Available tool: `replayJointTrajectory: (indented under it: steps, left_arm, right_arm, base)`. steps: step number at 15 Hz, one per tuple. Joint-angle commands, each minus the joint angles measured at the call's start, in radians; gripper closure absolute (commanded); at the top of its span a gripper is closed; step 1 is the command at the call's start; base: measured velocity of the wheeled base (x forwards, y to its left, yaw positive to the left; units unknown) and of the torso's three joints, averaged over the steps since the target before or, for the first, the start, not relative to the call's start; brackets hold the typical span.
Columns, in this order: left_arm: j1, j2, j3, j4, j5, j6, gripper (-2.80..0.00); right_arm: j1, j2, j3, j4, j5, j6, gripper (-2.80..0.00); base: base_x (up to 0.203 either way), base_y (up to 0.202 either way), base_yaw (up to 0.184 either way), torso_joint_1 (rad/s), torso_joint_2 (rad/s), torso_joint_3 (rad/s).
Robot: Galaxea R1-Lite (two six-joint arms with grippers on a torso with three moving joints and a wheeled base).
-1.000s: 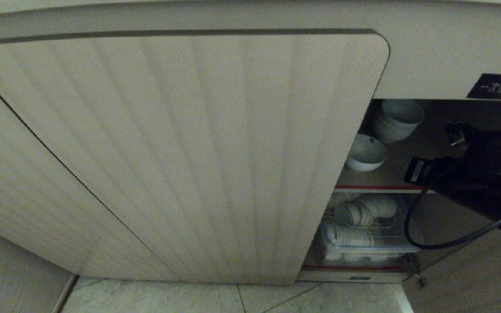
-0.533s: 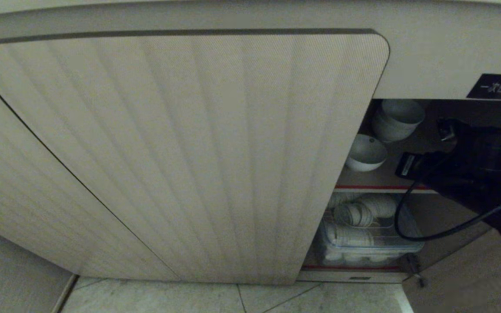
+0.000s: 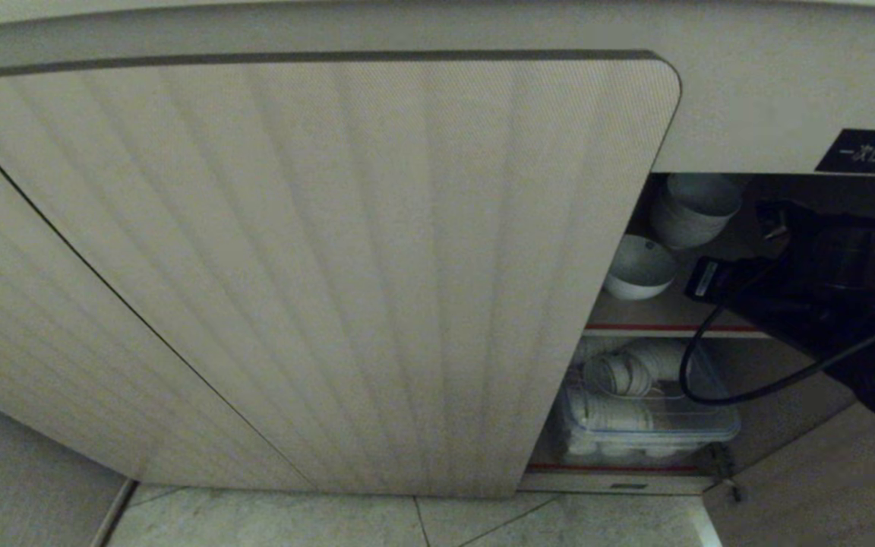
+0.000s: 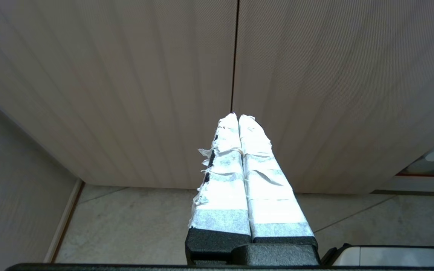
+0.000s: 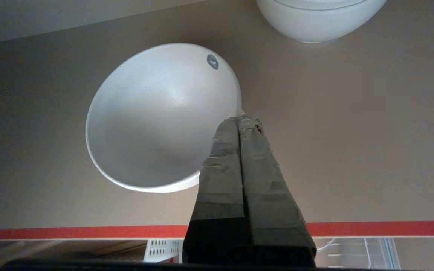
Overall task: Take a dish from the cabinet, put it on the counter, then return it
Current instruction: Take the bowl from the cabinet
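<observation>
Both taped fingers of the right gripper [image 5: 239, 119] press together empty, tips at the rim of the small white ceramic bowl [image 5: 160, 116] on the brown red-edged cabinet shelf [image 5: 352, 150], bare shelf alongside.

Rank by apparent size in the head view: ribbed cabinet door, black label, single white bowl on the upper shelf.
1. Beige ribbed cabinet door
2. Round white ceramic bowl
3. Small black label
Bowl and label look close; the door hides part of the bowl.

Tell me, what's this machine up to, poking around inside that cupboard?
Its right gripper has reached onto the upper shelf of the open cabinet, fingers shut, their tips by the rim of a small white bowl. The bowl sits on the shelf, not gripped. The left gripper hangs shut before the closed doors.
</observation>
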Motion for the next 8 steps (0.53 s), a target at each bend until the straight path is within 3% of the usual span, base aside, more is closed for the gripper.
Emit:
replayJointTrajectory:
  steps: [1,8]
  left_arm:
    - [0.0,0.0,0.0,0.0,0.0,0.0,0.0]
    - [0.0,0.0,0.0,0.0,0.0,0.0,0.0]
  right_arm:
    - [0.001,0.006,-0.005,-0.005,0.0,0.001,0.0]
    - [0.001,0.018,-0.012,-0.006,-0.002,-0.002,0.0]
  base:
    - [0.0,0.0,0.0,0.0,0.0,0.0]
    - [0.0,0.0,0.0,0.0,0.0,0.0]
